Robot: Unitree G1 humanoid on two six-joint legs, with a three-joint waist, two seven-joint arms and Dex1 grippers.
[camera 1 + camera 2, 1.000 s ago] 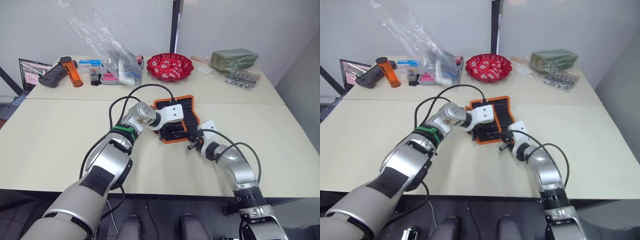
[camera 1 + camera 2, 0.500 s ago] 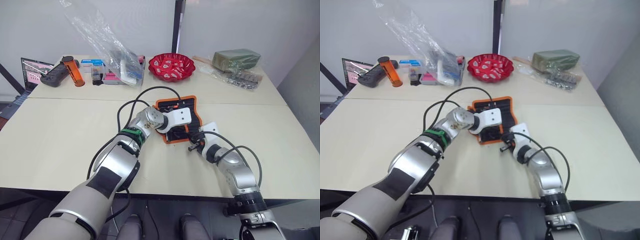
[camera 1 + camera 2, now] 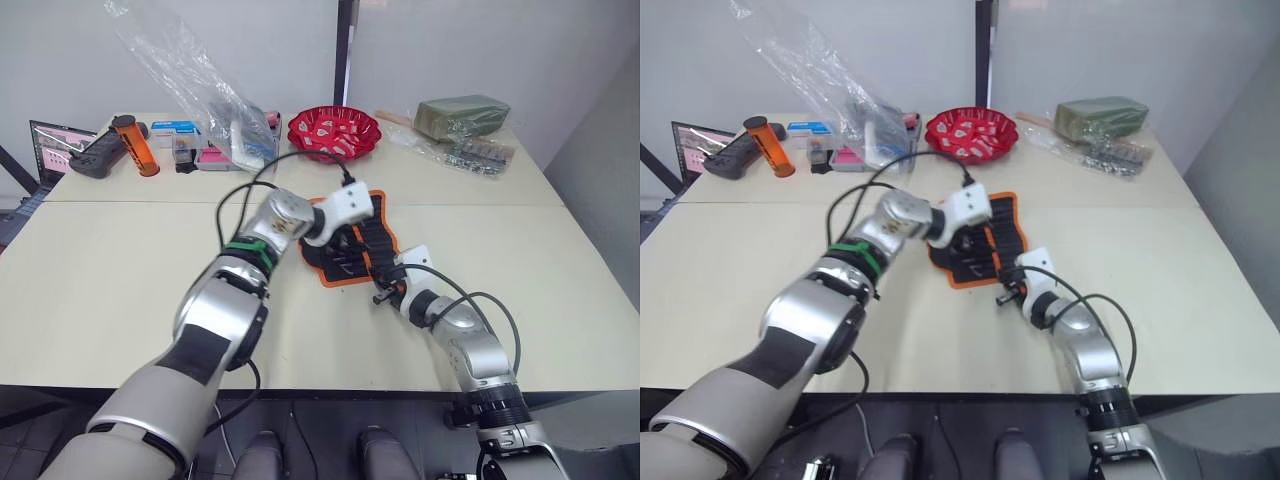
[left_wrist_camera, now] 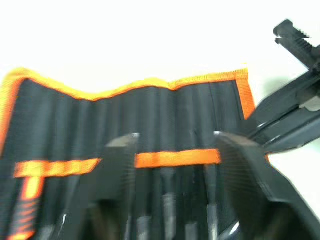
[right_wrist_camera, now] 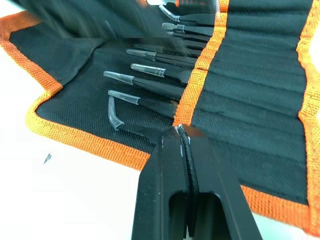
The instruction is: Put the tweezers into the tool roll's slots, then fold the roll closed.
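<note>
The tool roll (image 3: 352, 250) lies open on the table, black with an orange border. Several black tweezers (image 5: 150, 102) with clear tip caps sit in the slots (image 5: 250, 75) along its orange stripe (image 5: 200, 65). My left gripper (image 4: 175, 136) hovers over the roll's far half with its fingers (image 4: 120, 165) apart and nothing between them; in the head view it (image 3: 345, 213) covers part of the roll. My right gripper (image 5: 178, 131) is shut, its tips resting where the stripe meets the roll's near border, and it (image 3: 383, 291) holds nothing that I can see.
A red bowl (image 3: 334, 133), a clear plastic bag (image 3: 190, 80), an orange cylinder (image 3: 133, 146), a black device (image 3: 95, 155) and a green packet (image 3: 460, 115) line the far side. A black cable (image 3: 270, 175) loops off my left wrist.
My left gripper has opened and moved from the roll's middle toward its far edge. The right gripper stays shut at the near border. The camera has shifted a little.
</note>
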